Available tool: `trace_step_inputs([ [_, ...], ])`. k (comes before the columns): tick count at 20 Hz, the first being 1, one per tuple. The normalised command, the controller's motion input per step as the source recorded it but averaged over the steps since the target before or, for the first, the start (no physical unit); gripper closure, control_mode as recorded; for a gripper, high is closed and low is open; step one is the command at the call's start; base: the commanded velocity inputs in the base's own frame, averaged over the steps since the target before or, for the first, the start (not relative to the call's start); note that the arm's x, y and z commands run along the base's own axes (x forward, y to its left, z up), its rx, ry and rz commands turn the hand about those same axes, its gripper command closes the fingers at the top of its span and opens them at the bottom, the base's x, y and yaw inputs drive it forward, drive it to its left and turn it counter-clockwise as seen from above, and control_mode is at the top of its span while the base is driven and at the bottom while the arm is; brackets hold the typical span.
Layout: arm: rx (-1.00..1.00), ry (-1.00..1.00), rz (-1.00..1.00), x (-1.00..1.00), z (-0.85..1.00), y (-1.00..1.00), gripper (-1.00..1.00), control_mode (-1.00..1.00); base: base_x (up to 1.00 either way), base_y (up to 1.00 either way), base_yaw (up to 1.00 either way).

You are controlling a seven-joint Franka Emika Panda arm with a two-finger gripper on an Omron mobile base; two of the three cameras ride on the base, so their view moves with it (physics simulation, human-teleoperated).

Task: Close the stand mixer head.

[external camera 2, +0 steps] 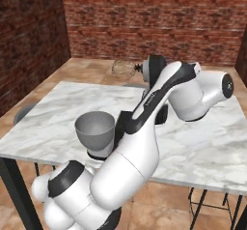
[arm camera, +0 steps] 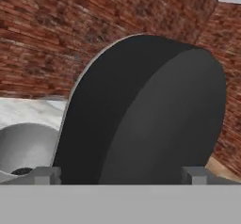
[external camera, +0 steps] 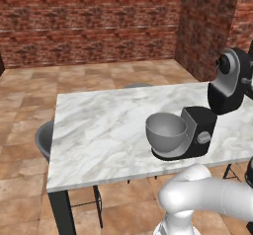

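The stand mixer head (external camera: 228, 82) is tilted up and back, well above the grey mixing bowl (external camera: 165, 131) and the black base column (external camera: 199, 130) with its small grey knob. In the right base view my own arm covers most of the head, but its hub (external camera 2: 154, 69) and wire whisk (external camera 2: 124, 69) stick out to the left. In the hand view the rounded black back of the head (arm camera: 141, 110) looms very close. My gripper (arm camera: 120, 177) is open, its fingertips (arm camera: 44, 175) wide apart just short of the head, holding nothing.
The mixer stands near the right front of a white marble table (external camera: 99, 125). A grey stool (external camera: 43, 138) sits at the table's left side and another (external camera: 136, 86) behind it. Brick walls close off the back and right.
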Motion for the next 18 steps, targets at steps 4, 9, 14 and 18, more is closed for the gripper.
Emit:
trace_step_inputs([
  [4, -0.13, 0.0, 0.48, 0.35, -0.37, 1.0, -1.0, -1.0, 0.0, 0.0, 0.0],
  [9, -0.11, 0.0, 0.55, 0.22, -0.39, 1.0, -1.0, -1.0, 0.0, 0.0, 0.0],
  [14, -0.23, 0.0, 0.48, 0.17, -0.49, 1.0, -1.0, -1.0, 0.0, 0.0, 0.0],
  [18, -0.44, 0.0, 0.24, 0.04, -0.21, 1.0, -1.0, -1.0, 0.0, 0.0, 0.0],
])
